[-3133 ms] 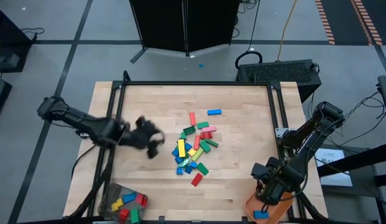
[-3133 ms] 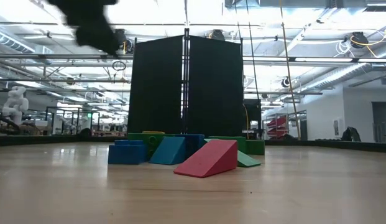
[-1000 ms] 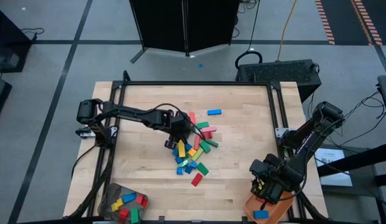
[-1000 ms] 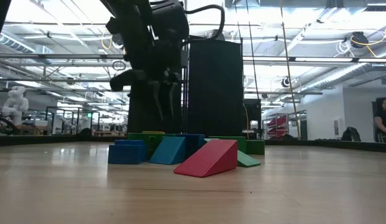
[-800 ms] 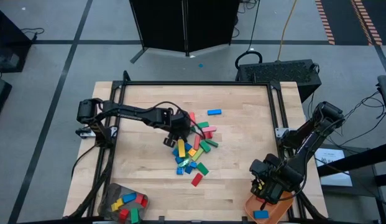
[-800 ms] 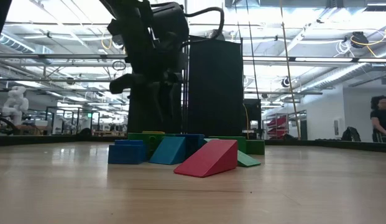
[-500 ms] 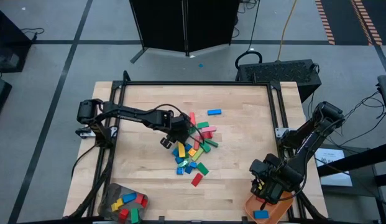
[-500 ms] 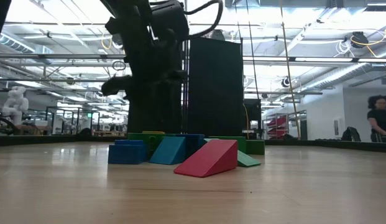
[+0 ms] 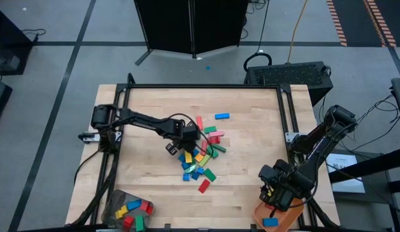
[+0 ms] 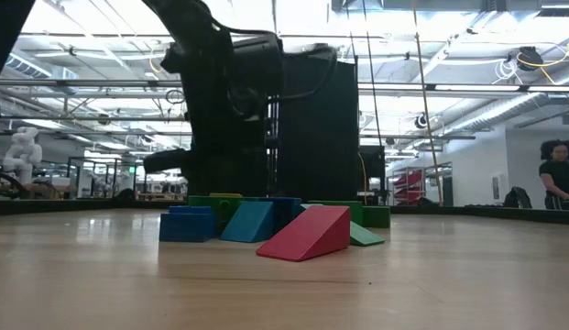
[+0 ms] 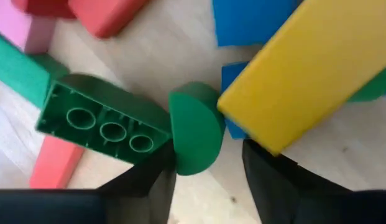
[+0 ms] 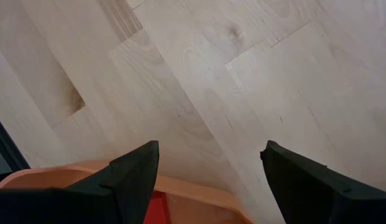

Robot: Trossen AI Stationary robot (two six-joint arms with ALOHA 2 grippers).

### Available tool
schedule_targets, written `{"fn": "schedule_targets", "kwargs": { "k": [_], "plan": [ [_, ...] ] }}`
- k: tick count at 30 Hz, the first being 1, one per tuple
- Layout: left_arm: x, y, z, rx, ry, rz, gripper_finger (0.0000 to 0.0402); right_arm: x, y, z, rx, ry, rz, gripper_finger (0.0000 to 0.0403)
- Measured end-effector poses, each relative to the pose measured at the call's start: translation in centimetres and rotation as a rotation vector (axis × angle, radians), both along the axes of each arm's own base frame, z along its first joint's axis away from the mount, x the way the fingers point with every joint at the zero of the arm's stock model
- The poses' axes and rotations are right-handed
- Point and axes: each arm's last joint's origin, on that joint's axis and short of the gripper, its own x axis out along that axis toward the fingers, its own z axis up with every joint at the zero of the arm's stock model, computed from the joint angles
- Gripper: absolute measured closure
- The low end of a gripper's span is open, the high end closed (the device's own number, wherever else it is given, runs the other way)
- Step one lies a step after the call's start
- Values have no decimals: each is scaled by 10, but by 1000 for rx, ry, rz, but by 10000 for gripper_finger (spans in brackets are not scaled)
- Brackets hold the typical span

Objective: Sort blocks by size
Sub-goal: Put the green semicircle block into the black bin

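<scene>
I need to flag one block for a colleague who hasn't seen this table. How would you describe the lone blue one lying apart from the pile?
Start at the wooden table and find the heap of coloured blocks near its middle. Toward the far edge, right of the heap, lies a small blue block, touching no other.
</scene>
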Motion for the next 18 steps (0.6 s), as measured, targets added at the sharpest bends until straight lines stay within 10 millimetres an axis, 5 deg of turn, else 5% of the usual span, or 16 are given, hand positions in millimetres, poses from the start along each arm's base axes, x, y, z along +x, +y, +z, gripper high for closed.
{"fn": "schedule_targets", "kwargs": {
  "k": [11,18],
  "plan": [
    [1,-4,0,6,-5,-3,391,0,0,0,-3,1,8,126],
    [5,-4,2,-9,-64,50,392,0,0,0,-5,3,8,126]
  ]
}}
